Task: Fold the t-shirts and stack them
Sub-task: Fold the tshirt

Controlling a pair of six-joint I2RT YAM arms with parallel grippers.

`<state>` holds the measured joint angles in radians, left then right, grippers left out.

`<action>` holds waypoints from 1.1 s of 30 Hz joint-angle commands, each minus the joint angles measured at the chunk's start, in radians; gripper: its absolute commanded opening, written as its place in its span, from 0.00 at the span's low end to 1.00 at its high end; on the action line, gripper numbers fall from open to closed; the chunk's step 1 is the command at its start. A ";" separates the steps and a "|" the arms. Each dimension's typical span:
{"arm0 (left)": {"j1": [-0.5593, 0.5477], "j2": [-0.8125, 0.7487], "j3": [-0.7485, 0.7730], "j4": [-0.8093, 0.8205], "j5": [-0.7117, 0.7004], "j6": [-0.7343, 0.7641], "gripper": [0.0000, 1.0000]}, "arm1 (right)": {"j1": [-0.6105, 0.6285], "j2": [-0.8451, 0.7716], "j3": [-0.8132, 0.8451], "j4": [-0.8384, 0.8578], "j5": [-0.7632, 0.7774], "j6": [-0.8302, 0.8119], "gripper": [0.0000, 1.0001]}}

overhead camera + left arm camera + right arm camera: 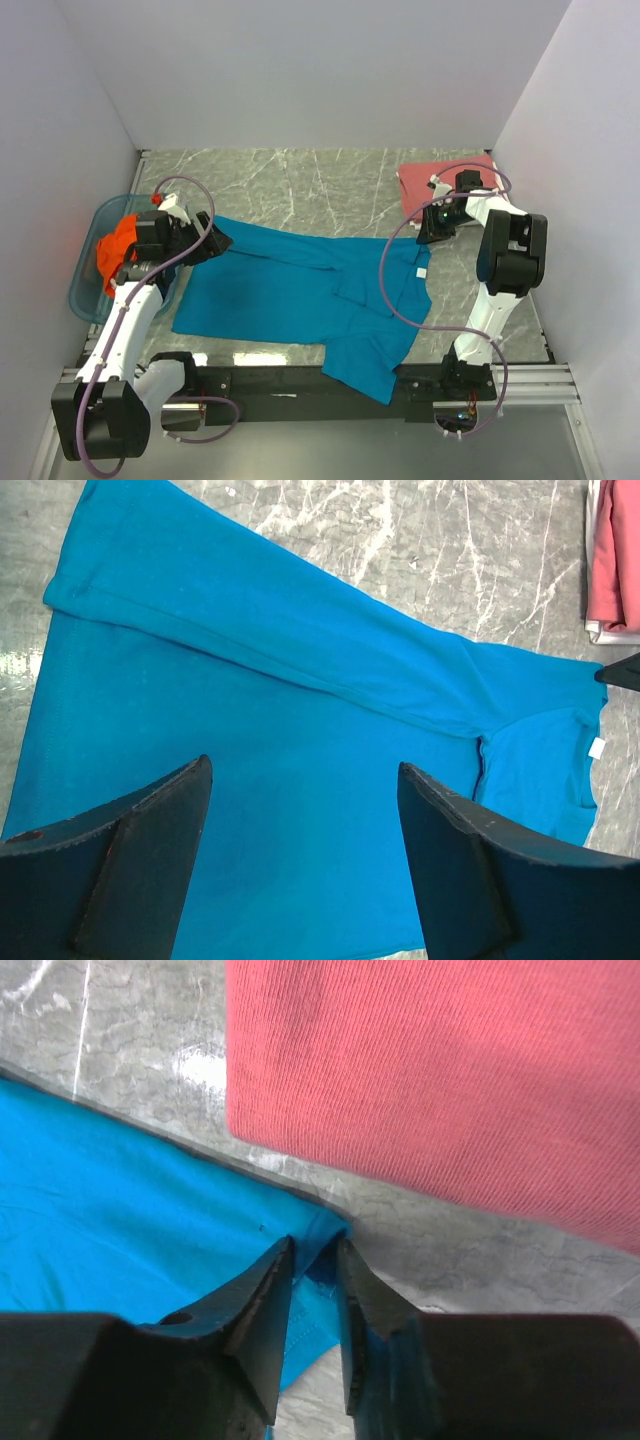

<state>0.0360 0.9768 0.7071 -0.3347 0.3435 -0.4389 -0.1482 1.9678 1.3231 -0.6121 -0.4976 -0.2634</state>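
Observation:
The teal t-shirt [290, 290] lies spread across the marble table, one sleeve sticking out past the front edge. My left gripper [215, 243] hovers open over its left end, and cloth [250, 630] fills the space beneath its fingers [150, 850]. My right gripper [315, 1245] is at the shirt's far right corner, jaws closed narrowly on a pinch of teal cloth [120, 1210]. The folded dusty red t-shirt [425, 185] lies just beyond that corner, seen close up as red t-shirt [450, 1080]. The orange t-shirt [118, 245] sits bunched in the tub.
A translucent blue plastic tub [85, 290] stands at the left edge beside the left arm. White walls close in the table on three sides. The black rail [300, 380] with the arm bases runs along the front.

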 commanded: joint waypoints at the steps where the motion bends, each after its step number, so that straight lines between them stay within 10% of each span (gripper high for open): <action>1: 0.004 -0.020 0.025 0.036 0.020 0.012 0.80 | 0.002 -0.012 0.022 -0.011 0.002 -0.002 0.28; 14: 0.002 -0.020 0.029 0.034 0.009 0.014 0.80 | -0.005 0.013 0.018 -0.009 -0.018 -0.002 0.00; 33: 0.004 -0.021 0.026 0.031 0.005 0.015 0.80 | -0.031 -0.130 0.014 0.043 0.036 -0.026 0.00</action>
<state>0.0360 0.9768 0.7071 -0.3347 0.3428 -0.4389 -0.1726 1.9270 1.3231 -0.6022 -0.4862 -0.2642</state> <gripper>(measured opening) 0.802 0.008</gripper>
